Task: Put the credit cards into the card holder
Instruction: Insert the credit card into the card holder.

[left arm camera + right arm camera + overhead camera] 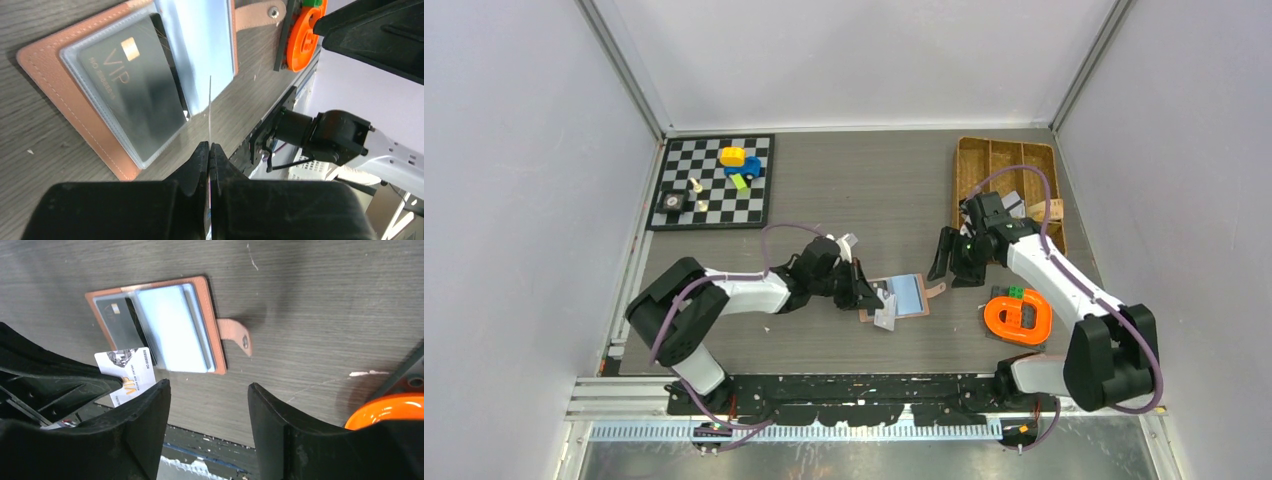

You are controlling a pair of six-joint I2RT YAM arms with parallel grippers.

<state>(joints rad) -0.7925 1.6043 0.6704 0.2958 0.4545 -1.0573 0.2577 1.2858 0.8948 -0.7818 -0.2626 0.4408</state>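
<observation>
The salmon-pink card holder (pixel 924 297) lies open on the table, its snap strap (pixel 237 337) pointing right. A black VIP card (pixel 132 95) sits in its clear sleeve, next to a pale blue sleeve (pixel 172 330). My left gripper (pixel 874 300) is shut on a white credit card (pixel 885 318). In the left wrist view the white card (pixel 210 110) shows edge-on, at the holder's near edge. My left gripper (pixel 210 147) pinches the card's near end. My right gripper (pixel 954 262) hovers open and empty to the right of the holder (pixel 210 315). It also shows in the right wrist view (pixel 209 390).
A chessboard (pixel 714 182) with small toys lies at the back left. A woven tray (pixel 1004 165) with dividers stands at the back right. An orange ring-shaped object (pixel 1017 318) lies right of the holder, near the right arm.
</observation>
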